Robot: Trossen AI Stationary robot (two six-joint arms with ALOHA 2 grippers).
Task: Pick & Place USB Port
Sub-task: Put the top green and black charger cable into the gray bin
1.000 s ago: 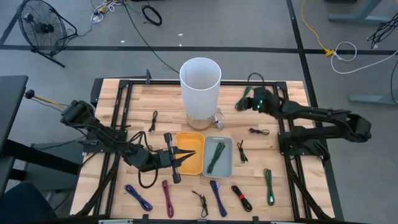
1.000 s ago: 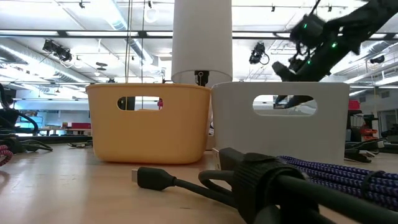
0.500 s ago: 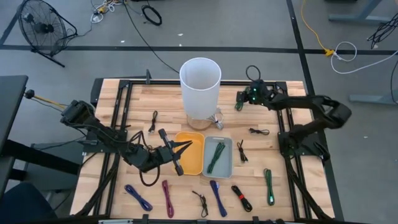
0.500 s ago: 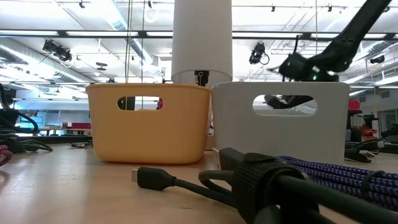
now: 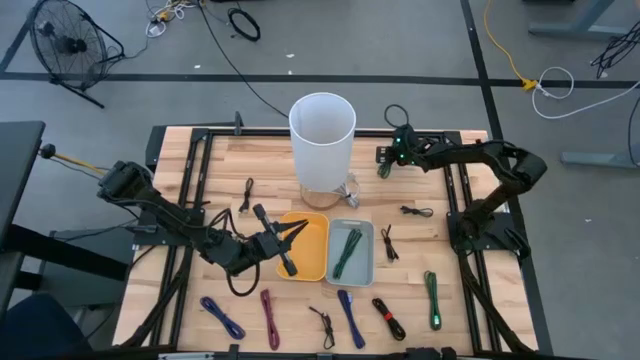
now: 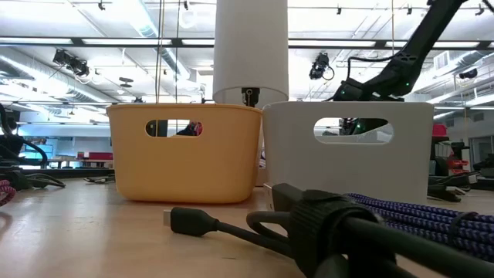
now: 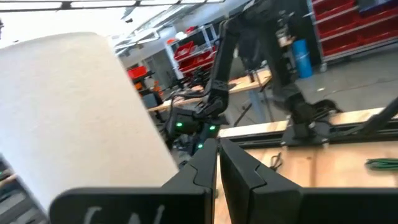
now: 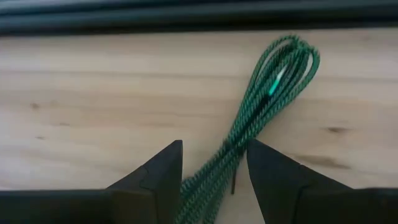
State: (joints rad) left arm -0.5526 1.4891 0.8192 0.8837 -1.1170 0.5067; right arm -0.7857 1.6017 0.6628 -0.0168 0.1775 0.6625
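Note:
A coiled green braided cable (image 8: 273, 87) lies flat on the wood near the table's far right corner (image 5: 383, 166). My right gripper (image 8: 214, 158) (image 5: 386, 158) is low over it and open. One finger stands on each side of the cable's strands, and I cannot tell whether they touch. My left gripper (image 5: 296, 232) (image 7: 217, 152) hovers over the yellow bin (image 5: 312, 262), shut, with nothing visible in it. A grey bin (image 5: 366, 262) beside the yellow one holds another green cable (image 5: 347, 250).
A tall white cylinder (image 5: 322, 140) stands behind the bins. Loose black cables (image 5: 415, 211) (image 5: 388, 243) (image 5: 248, 190) lie mid-table. Blue (image 5: 222, 317), magenta (image 5: 270, 318), red-black (image 5: 390, 318) and green (image 5: 432, 298) cables line the near edge. A black plug (image 6: 189, 222) lies close to the low camera.
My right gripper has moved toward the table's far left and down, onto the green cable, with its arm folding in behind it. My left gripper has swung slightly toward the far edge above the yellow bin.

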